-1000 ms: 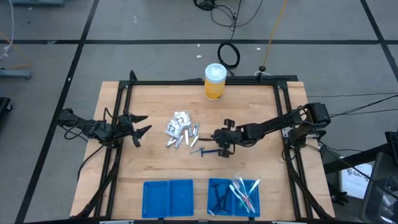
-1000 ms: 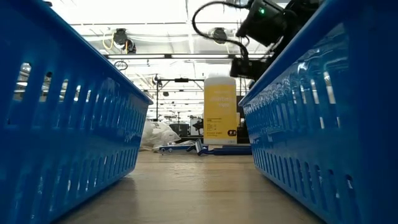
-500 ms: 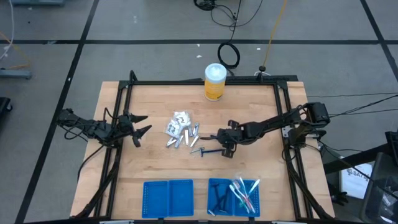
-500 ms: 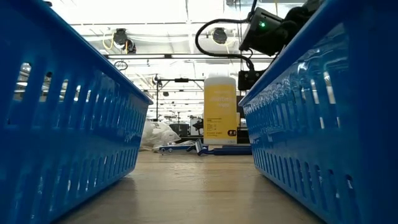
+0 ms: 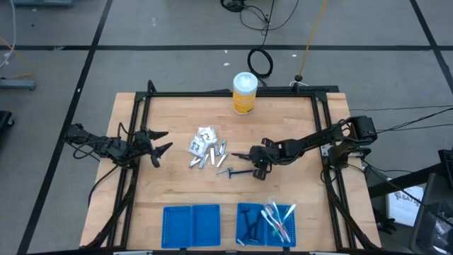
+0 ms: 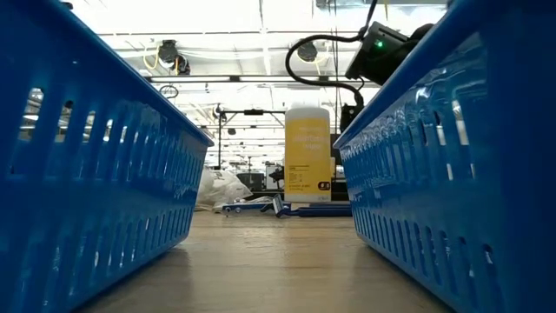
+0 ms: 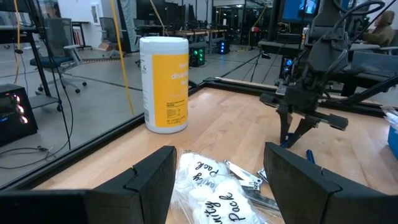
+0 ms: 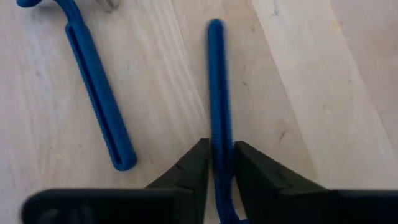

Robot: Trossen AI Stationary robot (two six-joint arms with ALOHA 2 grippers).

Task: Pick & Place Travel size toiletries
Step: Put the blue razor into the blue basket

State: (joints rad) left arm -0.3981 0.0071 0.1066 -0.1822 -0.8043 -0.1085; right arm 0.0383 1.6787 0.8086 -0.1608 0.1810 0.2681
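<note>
Step in hand: right tool (image 5: 256, 168) is pinched on a slim blue stick (image 8: 217, 93), low over the middle of the tabletop (image 5: 177, 188); judged to be the start of a carry to a tray.
Right tool state: fingers (image 8: 189, 168) narrow, closed against both sides of the stick; the stick runs straight out ahead between them.
Grip note: hold appears to sit near one end, so most of the stick's length overhangs. Expect it to swing or pivot if moved fast.
Second blue stick (image 8: 99, 96): lies on the wood just beside the held one, apart from it, not in the grip.
Pile: white packets (image 5: 204, 137) and short silver tubes (image 5: 212, 156) sit together left of the right tool, near the tabletop centre.
Destination: right blue tray (image 5: 243, 211) at the near edge already holds dark sticks and clear-wrapped brushes (image 5: 277, 216); left blue tray (image 5: 191, 225) looks bare.
Doing it well: lift straight up before travelling so the free end clears the neighbouring stick; keep the stick level; move slowly toward the right tray; lower inside the walls before letting go.
Risk: stick slipping or rotating in the pinch; tip catching the tray rim.
Left tool (image 5: 159, 147): waits at the left side of the tabletop, fingers spread wide, holding nothing.
Yellow canister (image 5: 244, 93): far edge, well apart from the work.
</note>
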